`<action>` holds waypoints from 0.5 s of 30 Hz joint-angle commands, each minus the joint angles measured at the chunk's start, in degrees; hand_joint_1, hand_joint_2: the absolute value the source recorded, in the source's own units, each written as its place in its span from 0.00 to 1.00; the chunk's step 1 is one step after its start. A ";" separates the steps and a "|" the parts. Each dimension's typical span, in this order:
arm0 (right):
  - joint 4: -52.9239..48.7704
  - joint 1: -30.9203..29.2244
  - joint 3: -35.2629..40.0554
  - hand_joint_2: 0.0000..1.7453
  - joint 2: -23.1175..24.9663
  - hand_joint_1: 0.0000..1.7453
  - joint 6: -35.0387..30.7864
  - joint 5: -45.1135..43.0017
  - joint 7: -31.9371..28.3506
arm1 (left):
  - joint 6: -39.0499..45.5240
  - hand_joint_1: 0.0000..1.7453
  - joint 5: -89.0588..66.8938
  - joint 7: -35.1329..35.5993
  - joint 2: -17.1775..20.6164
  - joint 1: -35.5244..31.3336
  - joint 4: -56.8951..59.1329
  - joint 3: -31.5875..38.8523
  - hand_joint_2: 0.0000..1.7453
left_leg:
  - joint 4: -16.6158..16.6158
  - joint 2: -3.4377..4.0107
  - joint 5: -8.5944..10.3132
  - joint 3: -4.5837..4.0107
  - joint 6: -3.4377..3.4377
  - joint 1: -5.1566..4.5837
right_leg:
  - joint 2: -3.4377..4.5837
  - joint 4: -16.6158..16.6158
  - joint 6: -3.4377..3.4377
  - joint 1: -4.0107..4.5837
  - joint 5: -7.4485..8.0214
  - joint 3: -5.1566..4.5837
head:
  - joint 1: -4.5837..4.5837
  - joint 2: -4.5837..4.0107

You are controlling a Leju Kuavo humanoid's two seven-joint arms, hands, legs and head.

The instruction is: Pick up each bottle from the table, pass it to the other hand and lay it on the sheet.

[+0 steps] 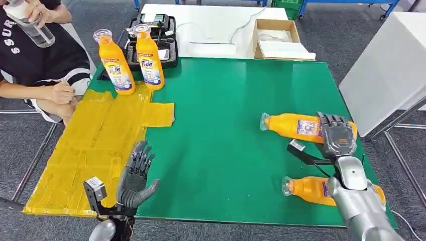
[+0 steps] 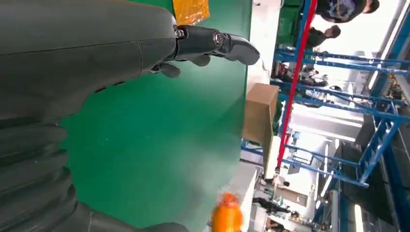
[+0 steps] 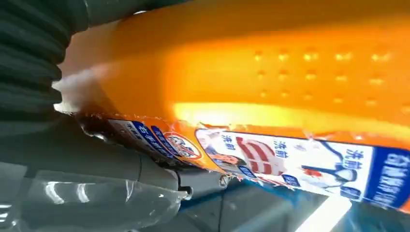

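Note:
An orange Tide bottle (image 1: 291,125) is held on its side above the green mat (image 1: 226,125), cap to the left. My right hand (image 1: 336,134) lies over its right end with the fingers wrapped across it. Up close, the bottle's orange body and label (image 3: 270,96) press against the palm, with the thumb (image 3: 159,181) alongside. A second orange bottle (image 1: 310,190) lies near the front edge, beside my right forearm. Two more bottles (image 1: 115,63) (image 1: 149,57) stand upright at the far end of the yellow sheet (image 1: 95,145). My left hand (image 1: 135,175) hovers open at the sheet's near right edge, its fingers (image 2: 212,42) spread.
A seated person (image 1: 40,55) at the left holds a clear bottle. Behind the mat sit a black tray (image 1: 166,45) and an open cardboard box (image 1: 275,37) on a white table. A white surface (image 1: 387,65) stands to the right.

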 commanded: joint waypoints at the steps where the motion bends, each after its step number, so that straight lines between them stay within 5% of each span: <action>1: -20.93 7.02 -18.90 1.00 19.53 1.00 -0.37 -16.00 -17.04 | 3.77 0.00 -5.43 0.68 0.77 -1.98 1.32 -5.88 1.00 | -0.07 0.21 -0.07 0.12 -0.12 0.02 | 0.32 -0.03 -0.06 0.00 -0.04 0.05 | -0.05 0.00; 3: -20.93 7.02 -18.90 1.00 19.53 1.00 -0.37 -16.00 -17.04 | 3.77 0.00 -5.43 0.68 0.77 -1.98 1.32 -5.88 1.00 | -0.04 0.04 -0.06 0.08 -0.09 0.04 | 0.11 -0.02 -0.05 -0.01 -0.10 0.04 | 0.00 0.00; 7: -26.90 9.55 -6.01 1.00 18.14 1.00 6.96 -42.08 -16.77 | 7.22 0.00 -11.56 1.53 2.99 -4.20 -0.98 -10.75 1.00 | 0.01 0.22 -0.05 -0.06 -0.07 0.03 | 0.25 0.02 -0.06 -0.02 -0.05 -0.15 | -0.02 0.00; 15: -27.42 9.84 -4.82 1.00 17.48 1.00 6.44 -42.45 -15.68 | 7.58 0.00 -11.61 2.10 3.23 -4.33 -1.17 -11.20 1.00 | -0.05 0.14 -0.02 -0.05 -0.08 -0.08 | 0.13 -0.01 -0.07 -0.12 -0.02 -0.16 | -0.02 0.00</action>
